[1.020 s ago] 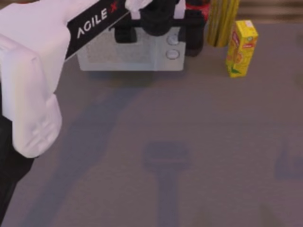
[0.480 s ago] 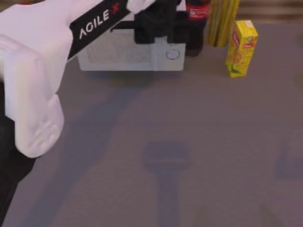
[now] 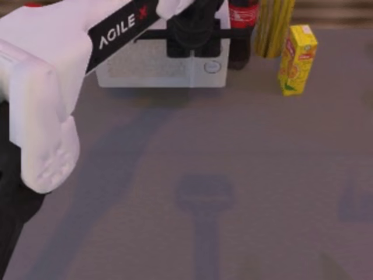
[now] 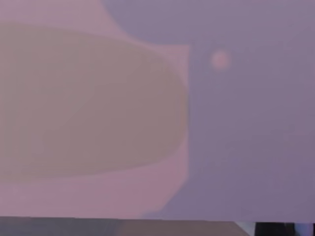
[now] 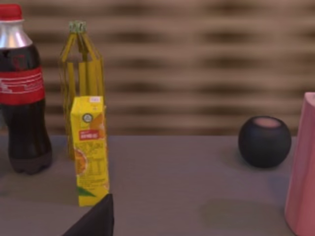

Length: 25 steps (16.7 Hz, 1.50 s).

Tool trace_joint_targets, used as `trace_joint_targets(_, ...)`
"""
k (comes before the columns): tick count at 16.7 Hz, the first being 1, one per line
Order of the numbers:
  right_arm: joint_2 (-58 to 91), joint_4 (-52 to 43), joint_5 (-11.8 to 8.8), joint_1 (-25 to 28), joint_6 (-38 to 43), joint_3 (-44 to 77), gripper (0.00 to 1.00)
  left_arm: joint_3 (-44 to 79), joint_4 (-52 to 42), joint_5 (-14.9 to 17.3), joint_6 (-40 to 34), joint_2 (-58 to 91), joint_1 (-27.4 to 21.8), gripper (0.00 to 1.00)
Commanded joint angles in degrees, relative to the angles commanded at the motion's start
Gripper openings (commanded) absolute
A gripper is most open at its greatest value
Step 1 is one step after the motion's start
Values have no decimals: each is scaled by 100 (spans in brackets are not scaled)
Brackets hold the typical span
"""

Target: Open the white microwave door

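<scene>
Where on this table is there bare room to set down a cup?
The wide front of the table, below the microwave and juice carton, is bare. The back edge is crowded: left gripper, cola bottle, yellow bottle.

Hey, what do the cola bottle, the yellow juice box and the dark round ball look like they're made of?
The cola bottle: likely clear glossy plastic, since dark liquid shows through, with a red cap and label. The yellow juice box: apparently printed carton, with flat faces, sharp folded edges and a matte look. The dark round ball: seemingly matte, perhaps fabric or rubbery plastic; it shows no shine, so the material stays open.
</scene>
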Motion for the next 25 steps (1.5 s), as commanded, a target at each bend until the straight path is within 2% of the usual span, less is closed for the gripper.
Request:
trace_joint_targets(1, 0, 0, 0, 0, 0, 0, 100, -226, -23, 34, -18, -137, -127, 0)
trace_joint_targets(10, 0, 0, 0, 0, 0, 0, 100, -1367, 533, -85, -166, -782, -173, 0)
trace_joint_targets(25, 0, 0, 0, 0, 0, 0, 100, -1382, 542, -87, -168, -791, -174, 0)
